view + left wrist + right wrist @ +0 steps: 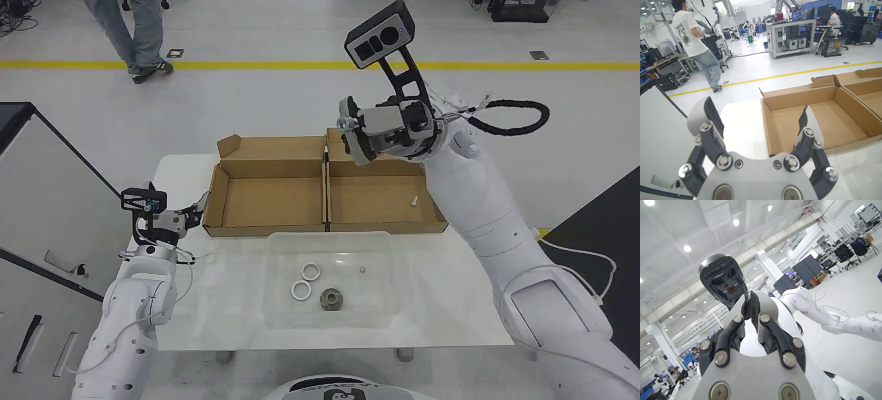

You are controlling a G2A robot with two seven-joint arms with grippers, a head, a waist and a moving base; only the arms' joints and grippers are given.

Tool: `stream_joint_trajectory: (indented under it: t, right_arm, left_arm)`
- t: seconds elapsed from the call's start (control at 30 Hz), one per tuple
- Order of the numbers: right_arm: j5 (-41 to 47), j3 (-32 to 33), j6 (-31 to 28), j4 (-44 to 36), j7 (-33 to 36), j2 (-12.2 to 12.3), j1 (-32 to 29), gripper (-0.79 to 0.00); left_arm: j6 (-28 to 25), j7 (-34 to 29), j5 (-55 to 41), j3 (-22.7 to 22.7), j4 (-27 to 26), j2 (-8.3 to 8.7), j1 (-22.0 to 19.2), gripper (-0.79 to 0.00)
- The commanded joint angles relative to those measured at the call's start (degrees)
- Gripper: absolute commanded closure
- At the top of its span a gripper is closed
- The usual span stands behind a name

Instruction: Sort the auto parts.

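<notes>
Farthest left, the left pincer (757, 106) hung with its jaws spread wide and nothing between them, just beside the outer wall of the cardboard box (265, 200) and well above the tabletop (225, 300). The box's left half was bare. Nearer the robot sat a clear tray (280, 250) holding what was left to sort: two white rings (306, 281) lying flat and close together, a dark round part (331, 298) beside them, and a tiny pale bit (362, 267) a little apart. Further right, one small white part (412, 201) lay in the box's right half. The right pincer (749, 304) was held high above that half, turned up toward the robot's head, its fingers pressed together; whether anything tiny sat between them could not be told. The risks seemed plain enough. The rings lay flat, so closing jaws might skate over one or nudge its neighbour. The tray's walls could catch a jaw coming in at a slant. The open left pincer, so close to the box, might knock it sideways on any careless swing.
</notes>
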Motion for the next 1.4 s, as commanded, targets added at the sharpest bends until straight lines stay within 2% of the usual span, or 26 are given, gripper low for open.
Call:
stream_joint_trajectory:
  t: [0.0,0.27,0.47,0.9,1.37]
  right_arm:
    - [2.7,-0.2,-0.1,-0.7,1.2,-0.4,-0.2,0.000]
    - [17.0,-1.8,-2.4,0.6,7.1,-3.2,-0.2,0.000]
    - [21.4,-1.5,-2.7,0.7,7.2,-4.7,-0.5,0.000]
    - [8.8,-0.3,-0.3,3.4,6.7,-5.5,1.0,0.000]
    - [8.5,1.0,0.6,2.4,6.7,-6.3,0.1,0.000]
  left_arm:
    - [0.0,0.0,0.0,0.0,0.0,0.00,0.0,-0.785]
    - [0.0,0.0,0.0,0.0,0.0,0.00,0.0,-0.785]
    - [0.0,0.0,0.0,0.0,0.0,0.00,0.0,-0.785]
    - [0.0,0.0,0.0,0.0,0.0,0.00,0.0,-0.785]
    - [0.0,0.0,0.0,0.0,0.0,0.00,0.0,-0.785]
